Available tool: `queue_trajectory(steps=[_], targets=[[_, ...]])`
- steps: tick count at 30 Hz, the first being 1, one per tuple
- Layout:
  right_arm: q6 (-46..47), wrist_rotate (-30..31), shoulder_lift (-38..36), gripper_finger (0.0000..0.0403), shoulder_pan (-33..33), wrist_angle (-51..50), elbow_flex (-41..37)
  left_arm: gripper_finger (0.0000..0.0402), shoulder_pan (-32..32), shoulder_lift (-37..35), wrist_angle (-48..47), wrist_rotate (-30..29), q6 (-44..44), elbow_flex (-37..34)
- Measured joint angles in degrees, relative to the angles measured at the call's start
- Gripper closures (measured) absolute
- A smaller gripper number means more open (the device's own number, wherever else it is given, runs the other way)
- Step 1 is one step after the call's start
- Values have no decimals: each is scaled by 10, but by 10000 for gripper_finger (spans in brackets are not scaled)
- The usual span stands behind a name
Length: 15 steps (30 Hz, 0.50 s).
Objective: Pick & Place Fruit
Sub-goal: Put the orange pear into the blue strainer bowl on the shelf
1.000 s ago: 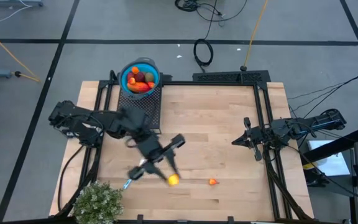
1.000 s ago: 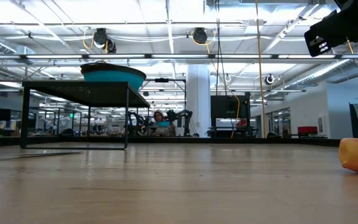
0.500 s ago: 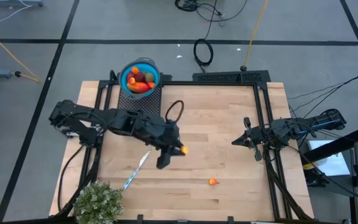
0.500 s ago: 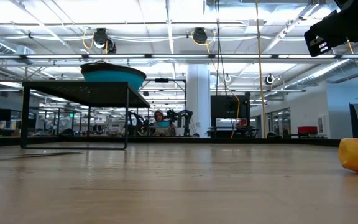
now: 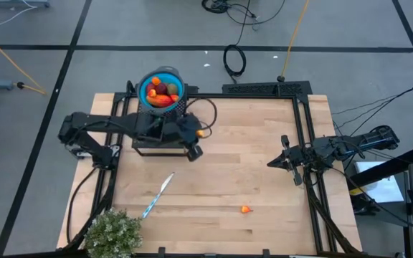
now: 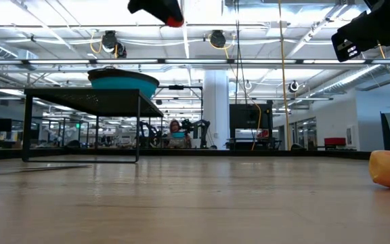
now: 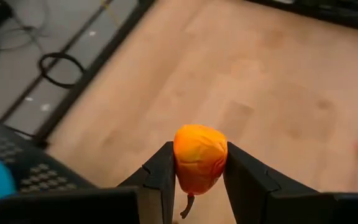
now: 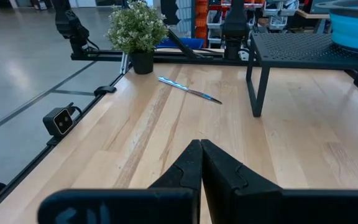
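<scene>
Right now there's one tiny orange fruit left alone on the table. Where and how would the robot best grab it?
The small orange fruit lies loose on bare wood near the table's front edge, nothing touching it. It looks rounded and low, so probably best to come straight down from above and pinch across its middle. The left end effector is busy, shut on another orange fruit; the right end effector is shut and idle.
</scene>
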Motion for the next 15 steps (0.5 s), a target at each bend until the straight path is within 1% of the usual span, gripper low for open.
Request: queue_trajectory(steps=[7, 15], targets=[[0, 0, 0, 403, 0, 0, 0, 293, 73, 0, 0, -26, 46, 0], [0, 0, 0, 403, 0, 0, 0, 293, 192, 0, 0, -27, 70, 0]])
